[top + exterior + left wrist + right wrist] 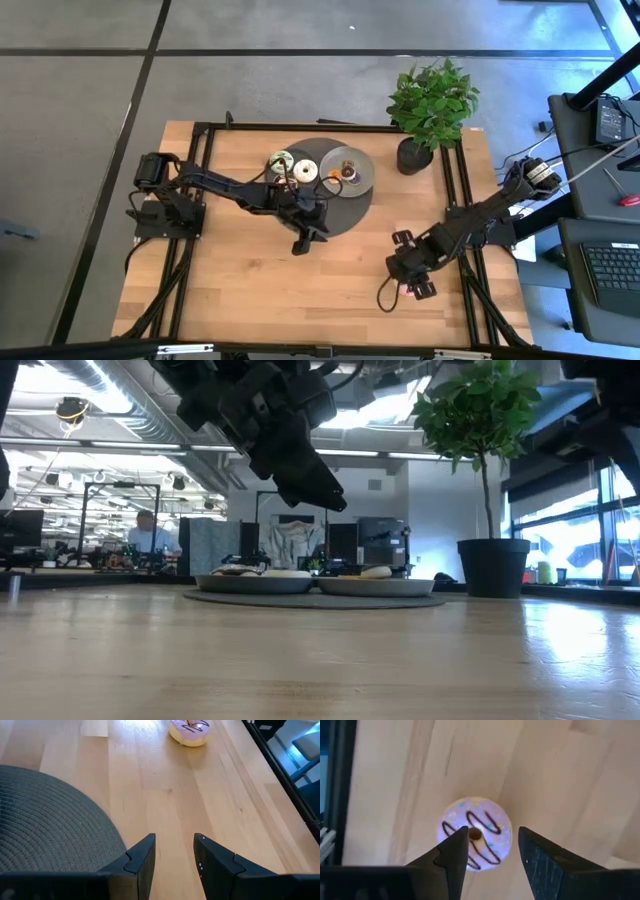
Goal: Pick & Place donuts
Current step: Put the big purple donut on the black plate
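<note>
The pink donut with dark squiggles lies flat on the bare wood near the table's right near corner; the left wrist view shows it farther off. My right gripper hangs open over it, pointing down, one fingertip above its hole and the other past its rim. My left gripper is open and empty, raised above the table at the near edge of the dark round mat. A white-green donut and a cream donut lie on the left grey plate. Tinier donuts lie on the right plate.
Both plates sit on the dark woven mat at the table's far middle. A potted plant stands at the far right corner. Black rails run along the table's left and right edges. A person sits in the room behind the table.
</note>
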`<move>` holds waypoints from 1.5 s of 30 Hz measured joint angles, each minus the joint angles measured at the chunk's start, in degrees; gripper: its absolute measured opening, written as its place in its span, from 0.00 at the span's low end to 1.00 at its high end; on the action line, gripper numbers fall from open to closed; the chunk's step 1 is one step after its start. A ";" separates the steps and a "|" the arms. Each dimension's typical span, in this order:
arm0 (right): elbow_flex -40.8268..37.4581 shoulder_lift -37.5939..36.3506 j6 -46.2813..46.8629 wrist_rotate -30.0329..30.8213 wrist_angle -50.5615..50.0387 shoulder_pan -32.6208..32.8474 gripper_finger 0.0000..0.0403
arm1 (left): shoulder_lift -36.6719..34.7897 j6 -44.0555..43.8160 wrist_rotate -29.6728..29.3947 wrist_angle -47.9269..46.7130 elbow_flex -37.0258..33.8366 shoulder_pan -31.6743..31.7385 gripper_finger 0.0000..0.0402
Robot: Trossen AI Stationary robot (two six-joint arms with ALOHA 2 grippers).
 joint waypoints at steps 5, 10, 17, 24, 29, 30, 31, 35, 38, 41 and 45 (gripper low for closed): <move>0.00 0.00 0.52 6.32 0.15 2.79 0.43 | 0.02 -0.15 -0.13 0.02 0.00 -0.02 0.32; 0.00 0.00 0.52 7.52 0.16 4.93 0.43 | 0.02 -0.15 -0.16 0.02 0.00 -0.02 0.32; 0.00 2.79 1.86 9.70 -0.24 5.87 0.43 | 0.04 -0.11 -0.20 0.02 0.00 -0.02 0.32; 0.00 7.81 2.92 9.47 -1.74 5.87 0.43 | 0.04 -0.12 -1.62 0.02 0.00 -0.02 0.32; 0.00 10.89 2.75 8.49 -2.35 5.84 0.43 | 0.05 -0.11 -1.62 0.02 0.00 -0.02 0.32; 0.00 11.29 2.60 8.47 -2.35 5.84 0.43 | 0.07 -0.09 -1.62 0.02 0.00 -0.02 0.32; 0.00 11.65 2.59 8.47 -2.35 5.84 0.43 | 0.07 -0.07 -1.62 0.02 0.00 -0.02 0.32; 0.00 12.82 2.93 8.14 -2.23 5.82 0.43 | 0.07 -0.08 -1.64 0.02 0.00 -0.02 0.32; 0.00 13.80 3.01 6.10 -1.93 5.71 0.43 | 0.07 -0.11 -1.64 0.02 0.00 -0.02 0.32; 0.00 14.61 3.03 5.66 -1.47 5.63 0.42 | 0.07 -0.11 -1.64 0.02 0.00 -0.02 0.32; 0.00 14.97 3.01 5.57 -1.34 5.60 0.36 | 0.07 -0.09 -1.64 0.02 0.00 -0.02 0.32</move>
